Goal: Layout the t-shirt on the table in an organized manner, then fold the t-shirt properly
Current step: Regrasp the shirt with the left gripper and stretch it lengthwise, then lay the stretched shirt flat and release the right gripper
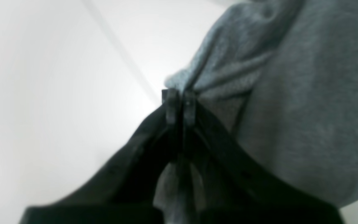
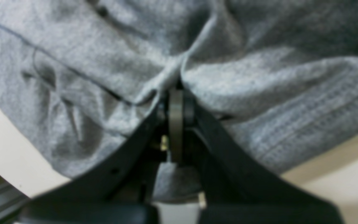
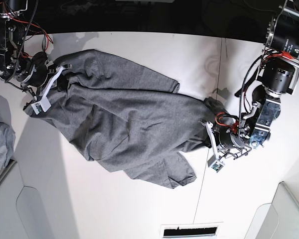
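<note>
The large heather-grey short-sleeved knit t-shirt (image 3: 124, 124) lies spread but rumpled across the wide smooth white table (image 3: 114, 209), stretched diagonally between the two arms, with deep creases through its middle and one corner flopped toward the near edge. The left hand (image 1: 180, 104) has its fingers pressed together, pinching a bunched fold of the t-shirt at the cloth's end near the thin dark seam line (image 3: 209, 104) that crosses the table. The right hand (image 2: 176, 105) is likewise pressed together on a gathered ridge of the grey knit, at the far corner of the garment by the table's back edge. Bare white tabletop lies open in front of the shirt and beyond the seam. Light grey bins with rounded corners (image 3: 289, 214) sit at the near corners; a paler grey bundle of cloth (image 3: 0, 139) rests at the side edge, just above one bin.
</note>
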